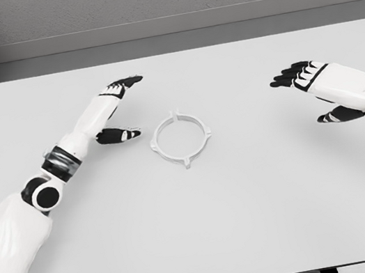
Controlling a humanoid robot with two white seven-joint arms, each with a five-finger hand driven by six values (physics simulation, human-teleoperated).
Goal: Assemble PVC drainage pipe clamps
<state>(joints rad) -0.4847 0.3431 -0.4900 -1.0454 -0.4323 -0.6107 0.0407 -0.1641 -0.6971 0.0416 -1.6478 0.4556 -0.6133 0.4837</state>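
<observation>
At the table's (268, 220) centre you see the white ring clamp (181, 139) lying flat, four small tabs on its rim. Your left hand (115, 109) sits at the clamp's nine to ten o'clock, fingers spread, thumb near the rim, holding nothing. Your right hand (315, 88) hovers well apart at three o'clock, fingers likewise apart.

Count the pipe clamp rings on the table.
1. The white clamp ring lies flat mid-table, just right of the left hand, far from the right hand. None seem hidden.
</observation>
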